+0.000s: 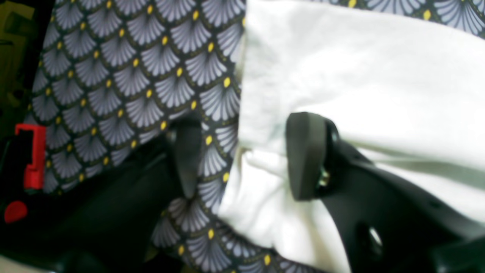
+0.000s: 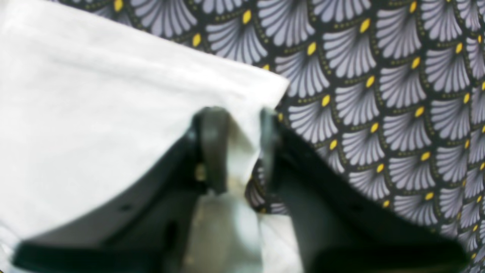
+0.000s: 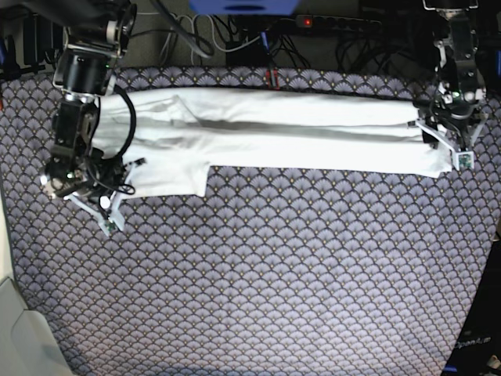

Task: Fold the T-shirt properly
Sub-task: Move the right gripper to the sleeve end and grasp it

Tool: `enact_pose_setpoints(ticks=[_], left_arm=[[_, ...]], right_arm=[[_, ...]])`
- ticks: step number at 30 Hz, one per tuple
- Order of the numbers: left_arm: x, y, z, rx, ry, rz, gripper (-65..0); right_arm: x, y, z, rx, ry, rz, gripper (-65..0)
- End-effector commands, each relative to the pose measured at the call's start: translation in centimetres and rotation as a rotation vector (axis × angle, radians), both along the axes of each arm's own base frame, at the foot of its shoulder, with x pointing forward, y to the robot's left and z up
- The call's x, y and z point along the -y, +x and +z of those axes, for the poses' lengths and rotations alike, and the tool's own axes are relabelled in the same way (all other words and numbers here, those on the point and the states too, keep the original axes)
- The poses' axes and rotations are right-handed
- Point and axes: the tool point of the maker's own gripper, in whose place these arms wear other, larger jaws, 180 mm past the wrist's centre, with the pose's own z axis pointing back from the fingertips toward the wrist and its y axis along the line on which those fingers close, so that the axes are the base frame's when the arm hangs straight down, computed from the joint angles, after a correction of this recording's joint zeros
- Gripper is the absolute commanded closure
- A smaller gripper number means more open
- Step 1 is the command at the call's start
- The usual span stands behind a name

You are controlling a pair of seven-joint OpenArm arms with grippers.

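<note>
The white T-shirt point(image 3: 297, 133) lies as a long folded strip across the back of the table, plain side up, with no print showing. My left gripper point(image 3: 445, 147) is at its right end. In the left wrist view the left gripper point(image 1: 246, 159) is open, its jaws wide on either side of the shirt's edge point(image 1: 360, 76). My right gripper point(image 3: 99, 204) is at the left end by the sleeve. In the right wrist view the right gripper point(image 2: 240, 148) has its jaws close together, with the edge of the white cloth point(image 2: 94, 113) between them, not yet pinched.
A dark tablecloth with a grey fan pattern point(image 3: 274, 274) covers the table. Cables and a power strip point(image 3: 337, 22) run behind the back edge. A red clamp point(image 1: 32, 159) sits at the table's side. A pale surface point(image 3: 16, 321) lies beyond the front left corner.
</note>
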Motion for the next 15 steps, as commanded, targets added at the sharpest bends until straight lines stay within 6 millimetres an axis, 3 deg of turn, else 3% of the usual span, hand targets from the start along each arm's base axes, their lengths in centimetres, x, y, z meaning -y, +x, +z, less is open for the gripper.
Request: enact_pose_setpoints(ticks=[1, 4, 9, 15], left_arm=[[-1.0, 0.5, 1.2, 0.028, 0.034, 0.001, -35.3], [-1.1, 0.5, 1.2, 0.027, 0.037, 0.0, -35.3], [-1.2, -0.2, 0.8, 0.01, 0.038, 0.0, -35.3], [-1.2, -0.3, 0.8, 0.01, 0.041, -0.002, -35.4]], right_arm=[[0.3, 1.2, 1.3, 0.046, -0.003, -0.005, -8.0], [0.3, 1.2, 1.3, 0.046, -0.003, -0.005, 0.0], [0.4, 1.2, 1.5, 0.046, -0.01, -0.005, 0.0], [0.7, 0.6, 4.0, 0.133, -0.059, 0.004, 0.0]])
